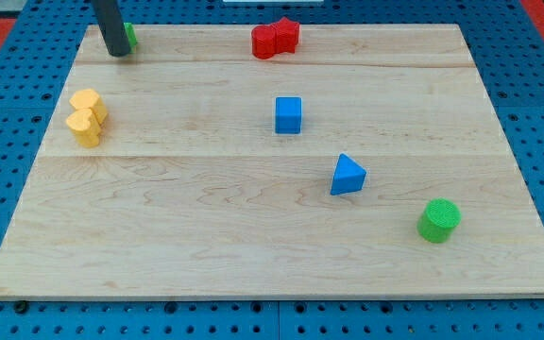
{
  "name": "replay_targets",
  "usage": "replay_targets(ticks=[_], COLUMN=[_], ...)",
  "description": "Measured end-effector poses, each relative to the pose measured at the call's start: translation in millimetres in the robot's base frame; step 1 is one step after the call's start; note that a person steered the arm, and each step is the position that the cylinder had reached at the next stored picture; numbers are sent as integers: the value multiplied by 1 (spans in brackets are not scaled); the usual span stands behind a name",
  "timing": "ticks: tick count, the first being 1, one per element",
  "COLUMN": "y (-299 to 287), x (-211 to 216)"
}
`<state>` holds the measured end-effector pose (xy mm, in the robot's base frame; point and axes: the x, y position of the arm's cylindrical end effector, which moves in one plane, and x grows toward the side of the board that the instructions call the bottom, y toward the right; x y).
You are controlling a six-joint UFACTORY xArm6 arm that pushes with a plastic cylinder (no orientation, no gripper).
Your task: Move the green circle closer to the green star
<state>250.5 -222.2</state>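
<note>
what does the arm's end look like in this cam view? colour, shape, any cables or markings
Only the rod shows: a straight, smooth, dark grey cylinder entering from the view's top. My tip is its blunt lower end, by a green block it mostly hides. No cables, markings or sleeve visible; the arm itself is out of frame.

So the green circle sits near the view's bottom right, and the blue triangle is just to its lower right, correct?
Not quite. The green circle is near the view's bottom right, but the blue triangle lies to its upper left, not its lower right. The camera view shows this. My tip is far off at the view's top left, in front of a green block it mostly hides.
</note>
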Motion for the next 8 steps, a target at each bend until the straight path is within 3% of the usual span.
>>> replay_targets(ticks=[1, 2, 4, 5, 6, 8], y=[1, 48, 148, 198, 258, 464], x=[2, 43, 230, 300, 341, 352])
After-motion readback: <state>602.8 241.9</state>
